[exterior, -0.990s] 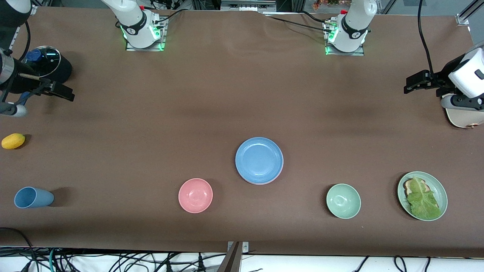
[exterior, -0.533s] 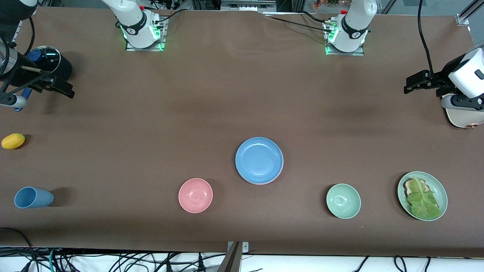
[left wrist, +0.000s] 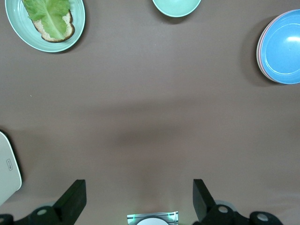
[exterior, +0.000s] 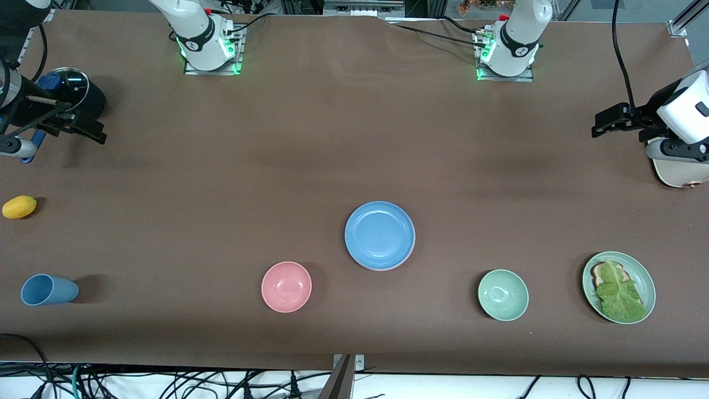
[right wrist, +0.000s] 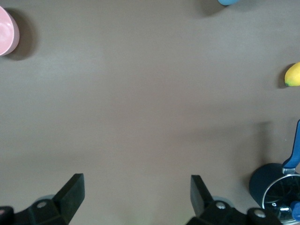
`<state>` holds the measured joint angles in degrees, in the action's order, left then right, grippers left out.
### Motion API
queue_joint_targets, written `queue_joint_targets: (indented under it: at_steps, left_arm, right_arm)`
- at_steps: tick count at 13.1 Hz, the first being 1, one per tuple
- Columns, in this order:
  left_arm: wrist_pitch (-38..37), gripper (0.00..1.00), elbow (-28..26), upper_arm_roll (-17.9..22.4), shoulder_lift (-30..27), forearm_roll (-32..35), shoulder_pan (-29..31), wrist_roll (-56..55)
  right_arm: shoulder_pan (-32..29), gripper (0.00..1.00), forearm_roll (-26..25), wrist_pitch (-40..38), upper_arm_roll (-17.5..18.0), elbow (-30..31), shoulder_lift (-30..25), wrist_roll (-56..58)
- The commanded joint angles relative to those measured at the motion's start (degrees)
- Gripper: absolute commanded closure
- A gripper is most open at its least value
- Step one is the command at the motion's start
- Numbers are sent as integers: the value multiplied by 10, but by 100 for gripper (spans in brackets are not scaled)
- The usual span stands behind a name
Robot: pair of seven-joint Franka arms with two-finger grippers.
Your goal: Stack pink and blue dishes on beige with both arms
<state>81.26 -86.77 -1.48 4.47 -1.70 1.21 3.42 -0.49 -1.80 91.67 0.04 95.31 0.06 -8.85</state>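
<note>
The right gripper [exterior: 83, 127] has moved a little since a moment ago; it has slid up and out toward the edge of the front view at the right arm's end, over the table beside the black pot [exterior: 83, 100]; its two fingers are wide apart and hold nothing. The left gripper [exterior: 605, 123] has not moved; it hangs over the table at the left arm's end in the upper part of the front view, next to the cream toaster [exterior: 678, 176]; its fingers are wide apart too, and empty. Nothing on the table has moved.

I think this means the job is about done; both arms are pulled away and are waiting, and no plate is in a gripper.

The blue plate [exterior: 379, 235] lies in the middle of the front view, a bit below the centre; it is round, flat and glossy, with a low edge; it sits flat on top of a pile. A thin rim of the pink plate [left wrist: 259, 52] peeks out from under it, lined up neatly. I cannot make out the beige plate; it may be at the bottom of the pile, hidden.

The pink bowl [exterior: 286, 286] and the green bowl [exterior: 503, 295] sit lower in the frame, one on each side of the pile and well apart from it.
</note>
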Motion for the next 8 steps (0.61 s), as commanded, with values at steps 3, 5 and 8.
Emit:
queue_joint_targets:
  at_steps: [3,5,8]
  left_arm:
    - [12,0,0,2,0,-5,-1,-3]
    - [12,0,0,2,0,-4,-1,-3]
    - [12,0,0,2,0,-4,-1,-3]
  right_arm:
    - [8,0,23,-7,-13,-3,-2,3]
    - [8,0,31,-7,-12,-3,-2,3]
    - [8,0,31,-7,-12,-3,-2,4]
